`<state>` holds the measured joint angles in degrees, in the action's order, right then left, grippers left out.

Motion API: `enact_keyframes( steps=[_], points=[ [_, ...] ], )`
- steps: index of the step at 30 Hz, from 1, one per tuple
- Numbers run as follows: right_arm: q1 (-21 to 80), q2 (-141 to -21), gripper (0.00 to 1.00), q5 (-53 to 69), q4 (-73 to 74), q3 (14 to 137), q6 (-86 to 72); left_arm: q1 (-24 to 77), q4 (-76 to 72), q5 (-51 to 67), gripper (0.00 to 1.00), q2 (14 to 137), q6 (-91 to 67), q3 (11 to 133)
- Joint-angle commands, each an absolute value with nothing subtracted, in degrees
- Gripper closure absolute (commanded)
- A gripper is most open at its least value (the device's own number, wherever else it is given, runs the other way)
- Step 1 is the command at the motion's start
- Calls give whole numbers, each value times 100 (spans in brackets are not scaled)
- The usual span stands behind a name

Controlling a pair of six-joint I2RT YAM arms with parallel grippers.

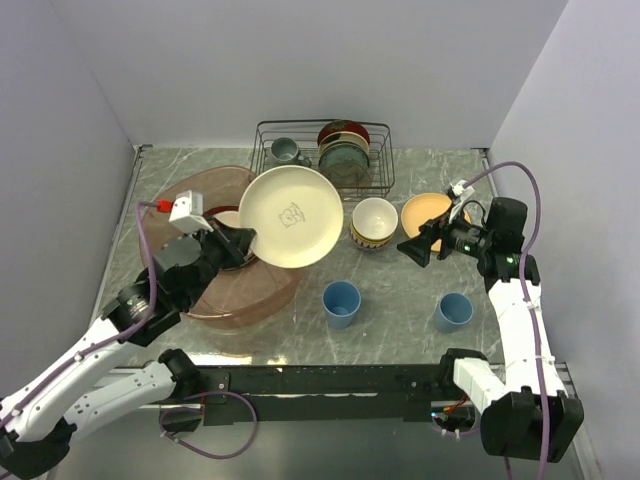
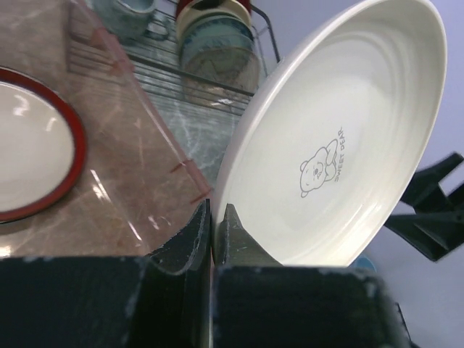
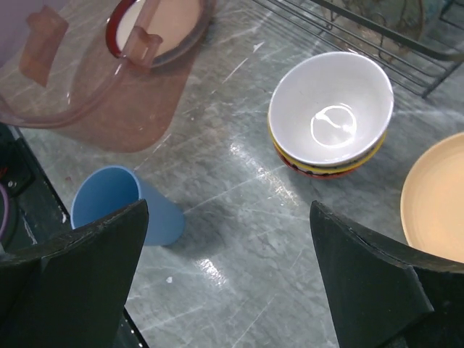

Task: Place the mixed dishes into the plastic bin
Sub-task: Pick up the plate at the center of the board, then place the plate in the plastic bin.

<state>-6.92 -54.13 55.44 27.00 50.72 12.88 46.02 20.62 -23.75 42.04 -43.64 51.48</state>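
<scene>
**Status.** The cream plate [image 1: 292, 215] is in transit. It is tilted, face up toward the camera, with a small bear print at its centre. In the top view it sits at centre frame, overlapping the right rim of the plastic bin [image 1: 240, 298], and it has not yet been set down.

The left end effector [image 2: 215, 217] is clamped on the plate's lower-left rim. The jaws are nearly closed, with only the rim between them.

**Done.** You can confirm one dish in the bin: the red-rimmed plate [image 2: 29, 145], lying flat on the bin floor at the left of the left wrist view. Whether anything lies under it cannot be told.

**Left.** Judged from the layout, most of the job remains. These items stand on the bench [image 1: 400, 300]:
- The cream bowl [image 3: 330, 105], nested in the red-patterned bowl [image 3: 326, 165], just right of the held plate.
- The yellow-orange plate [image 1: 425, 210], right of the bowls.
- One light-blue cup [image 1: 341, 300] at lower centre and a second light-blue cup [image 1: 453, 310] at lower right.

**Right arm.** The right end effector [image 1: 412, 250] hangs wide open and empty above the bench, between the bowls and the yellow-orange plate.

**Not for loading.** Leave the wire rack [image 1: 322, 170] at top centre, with its grey mug [image 1: 285, 150] and upright plates, alone.
</scene>
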Motion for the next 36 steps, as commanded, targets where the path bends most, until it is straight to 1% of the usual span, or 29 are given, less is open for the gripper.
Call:
enact_keyframes(
  steps=[1,9,14,19,23,24,30,36],
  points=[
    [-835,-5186,0,5722,2171,4905,1073,4474,2302,-2917,99,4113,-4544,5238],
    [-844,-5185,0,5353,2083,4878,984,4281,2636,-3532,99,4052,-4886,5309],
    [-835,-5203,0,5239,2092,4869,993,4052,2707,-3621,99,3982,-5001,5229],
    [-835,-5247,0,5186,2083,4860,1019,3464,2716,-3613,99,3955,-4975,5089],
    [-835,-5265,0,5159,2101,4860,1028,2700,2479,-3052,99,4130,-4887,4887],
    [-835,-5273,0,5150,2092,4852,1028,2368,2444,-2937,99,4183,-4887,4817],
    [-835,-5317,0,5054,2109,4852,1063,1128,2119,-1953,99,4447,-5141,4387],
    [-826,-5414,0,5062,2118,4869,1063,257,1864,-1363,99,4675,-5432,3850]
  ],
)
